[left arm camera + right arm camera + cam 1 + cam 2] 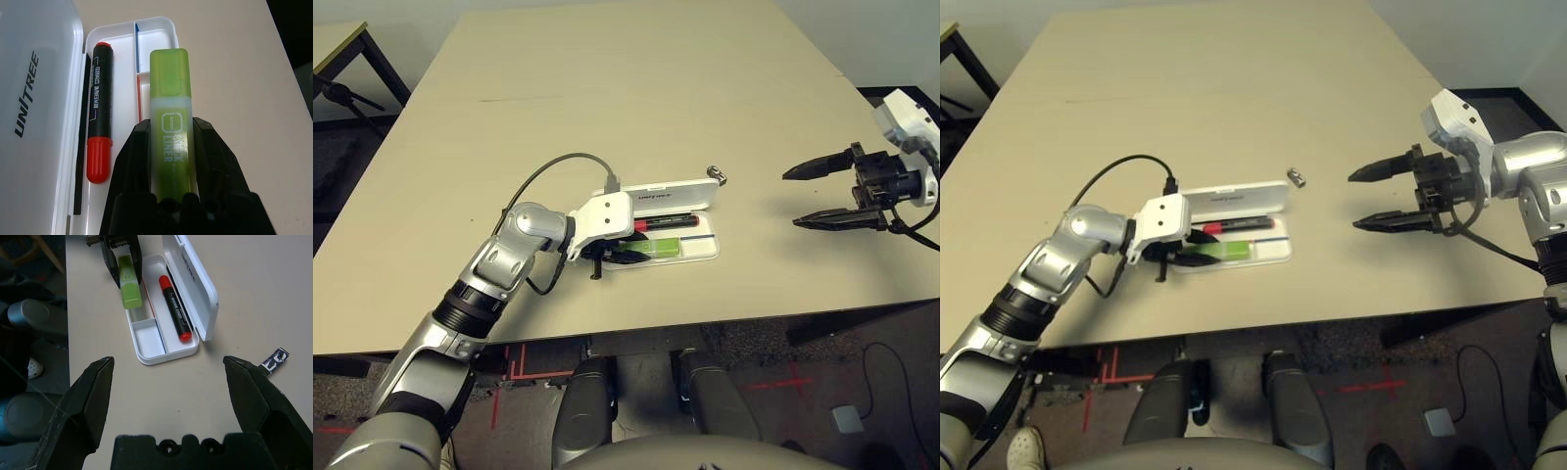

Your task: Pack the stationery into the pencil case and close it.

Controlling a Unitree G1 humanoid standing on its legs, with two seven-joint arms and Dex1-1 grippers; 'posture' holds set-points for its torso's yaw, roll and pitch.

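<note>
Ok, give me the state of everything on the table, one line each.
Pencil case: open, lid up.
Red marker: lying inside the case.
Green highlighter: gripped, over the case.
Metal piece: loose on the table.
Left gripper: shut on the highlighter.
Right gripper: open, holding nothing.

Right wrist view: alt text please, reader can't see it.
The open right claw hovers over the table, its black fingers framing an open white pencil case. Inside lies a red marker; the left claw holds a green highlighter over the case's other side. A small metal piece lies on the table beside it.
</note>
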